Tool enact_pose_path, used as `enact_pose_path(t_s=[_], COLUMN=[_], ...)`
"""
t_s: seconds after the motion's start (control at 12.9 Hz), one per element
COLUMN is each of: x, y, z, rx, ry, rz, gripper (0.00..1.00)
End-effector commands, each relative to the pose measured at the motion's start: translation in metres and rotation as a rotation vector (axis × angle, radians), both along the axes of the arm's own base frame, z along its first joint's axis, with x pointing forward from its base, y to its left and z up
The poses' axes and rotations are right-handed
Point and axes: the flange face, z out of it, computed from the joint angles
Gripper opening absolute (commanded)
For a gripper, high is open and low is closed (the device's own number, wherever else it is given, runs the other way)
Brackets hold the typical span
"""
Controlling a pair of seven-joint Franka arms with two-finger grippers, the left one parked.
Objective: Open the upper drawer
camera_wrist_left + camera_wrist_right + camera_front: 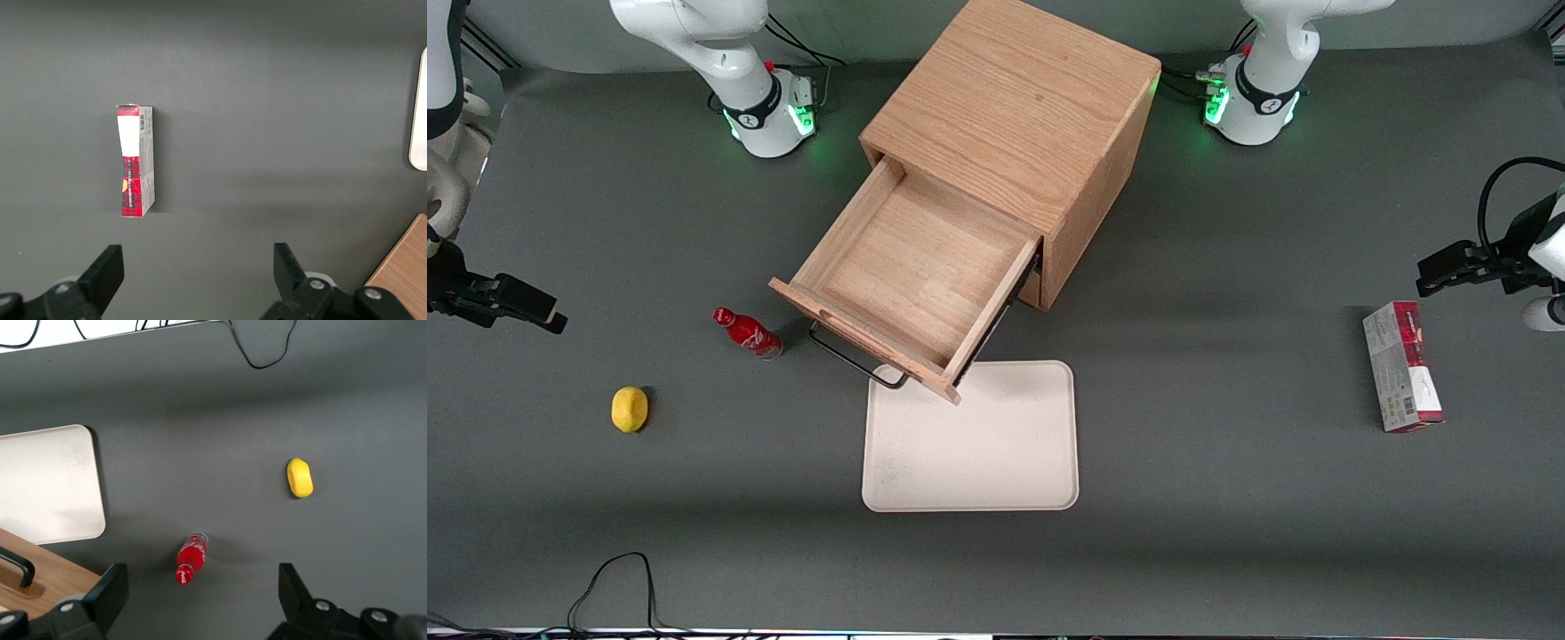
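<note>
Gripper point(503, 300) hovering with fingers spread wide and holding nothing at the working arm's end of the table, well apart from the upper drawer point(911, 276), which is standing pulled far out of the oak cabinet point(1018, 124), handle point(854, 360) overhanging the cream tray point(971, 444). Red cola bottle point(747, 332) and lemon point(629, 409) lying between gripper and drawer; red-and-white carton point(1401, 366) resting toward the parked arm's end.

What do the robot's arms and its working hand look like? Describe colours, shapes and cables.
The working arm is glossy white and rounded, with a black band and green lights at its base, where black cables run off. Its hand is black and angular, with two wedge-shaped fingers set wide apart.
</note>
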Motion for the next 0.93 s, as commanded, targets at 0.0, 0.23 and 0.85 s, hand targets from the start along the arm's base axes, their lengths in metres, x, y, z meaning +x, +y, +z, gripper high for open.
enact_pose_path(t_s=[0.0, 0.23, 0.85], x=[-0.002, -0.003, -0.013], y=[0.002, 0.000, 0.011], z=[0.000, -0.005, -0.011], rx=[-0.022, -0.043, -0.069], ry=[-0.006, 0.034, 0.116], rz=[0.014, 0.008, 0.141], gripper=[1.00, 1.00, 1.00])
